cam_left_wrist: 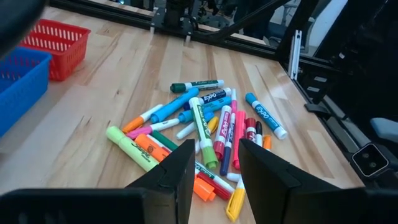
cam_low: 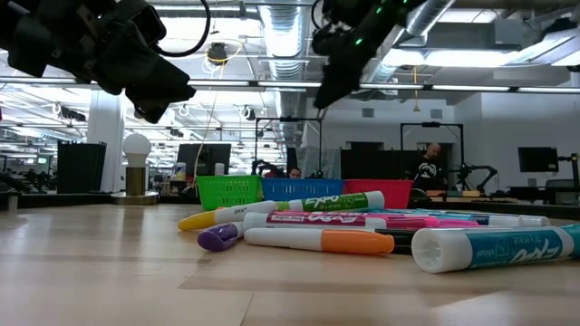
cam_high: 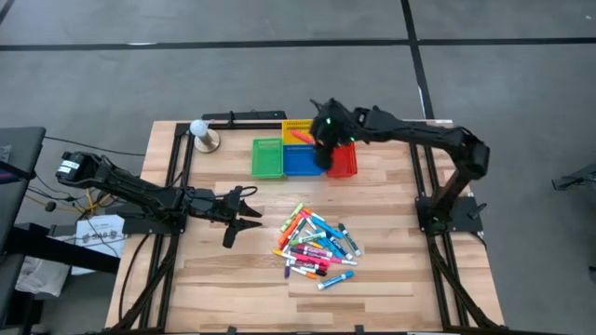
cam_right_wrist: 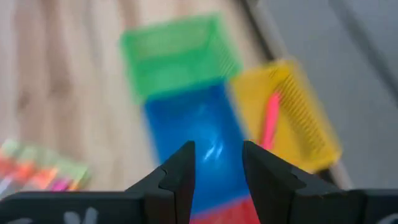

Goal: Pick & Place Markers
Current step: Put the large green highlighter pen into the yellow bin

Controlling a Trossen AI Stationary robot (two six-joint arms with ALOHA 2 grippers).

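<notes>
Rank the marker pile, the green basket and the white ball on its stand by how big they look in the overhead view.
1. Marker pile, covers the most table.
2. Green basket.
3. White ball on its stand, clearly smallest.

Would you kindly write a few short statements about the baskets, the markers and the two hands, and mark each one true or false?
1. The markers lie in a loose pile on the table. True.
2. The yellow basket is empty. False: a pink marker lies in it.
3. The right hand is above the baskets with nothing between its fingers. True.
4. The left hand grips an orange marker. False: it is open and holds nothing, beside the pile.
5. The green basket stands next to the blue basket. True.
</notes>
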